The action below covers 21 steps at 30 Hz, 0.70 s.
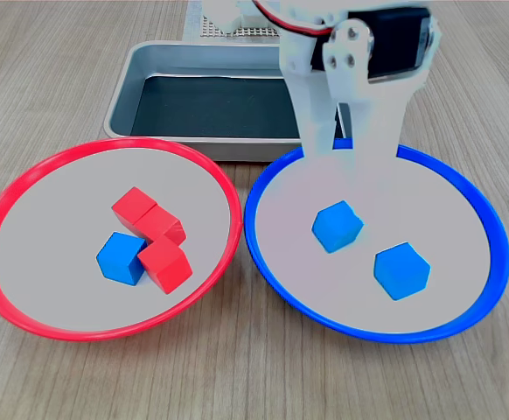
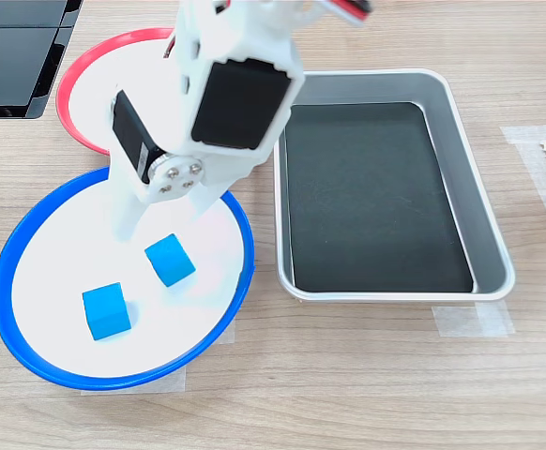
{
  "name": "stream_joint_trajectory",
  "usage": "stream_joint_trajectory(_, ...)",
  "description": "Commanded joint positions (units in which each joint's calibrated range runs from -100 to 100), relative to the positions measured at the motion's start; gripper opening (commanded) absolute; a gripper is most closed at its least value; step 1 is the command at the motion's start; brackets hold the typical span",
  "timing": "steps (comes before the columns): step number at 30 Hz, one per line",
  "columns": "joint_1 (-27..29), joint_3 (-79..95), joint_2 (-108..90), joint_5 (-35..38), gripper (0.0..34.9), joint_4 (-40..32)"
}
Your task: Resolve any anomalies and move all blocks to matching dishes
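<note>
First exterior view, nearest the counter's [image 1: 254, 385] front edge: two dishes side by side, rims almost touching. The red-rimmed dish [image 1: 10, 302] sits toward the counter's left edge in the first exterior view. It holds three red blocks [image 1: 154, 234] clustered in contact, with one blue block [image 1: 121, 257] pressed against the cluster's near left side. The blue-rimmed dish [image 1: 473, 302] sits toward the right edge and holds two blue blocks: one [image 1: 401, 270] nearer the front, the other [image 1: 337, 226] closer to the dish centre, both resting loose on the pale inside and apart from each other.

Above the far part of the blue-rimmed dish hangs the gripper [image 1: 344, 153]. Its white fingers [image 1: 314, 131] are spread, pinching nothing; the centre block lies just below and clear of them. The second exterior view confirms this: fingers [image 2: 128, 211] apart over the dish [image 2: 29, 361], block [image 2: 170, 260] free beneath.

Behind the dishes, toward the counter's far edge, stands a rectangular grey metal tray [image 1: 123, 87] with a black floor, no block in it.
</note>
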Motion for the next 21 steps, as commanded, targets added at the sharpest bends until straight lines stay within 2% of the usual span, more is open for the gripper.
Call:
stream_joint_trajectory(1, 0.4, -0.5, -2.1, 0.0, 13.8, 1.0)
stream_joint_trajectory(3, 1.7, -3.4, -2.8, -1.3, 11.4, 3.7)
stream_joint_trajectory(5, 4.3, -7.3, -2.8, -3.8, 10.7, 7.0)
stream_joint_trajectory(8, 9.7, -11.4, -2.0, -7.0, 12.6, 9.7)
stream_joint_trajectory(10, 13.0, -12.2, -0.8, -8.1, 13.9, 9.2)
stream_joint_trajectory(14, 17.8, -15.5, 2.8, -9.1, 14.0, 7.1)
stream_joint_trajectory(21, 20.9, -21.4, 9.6, -8.5, 15.1, 2.1)
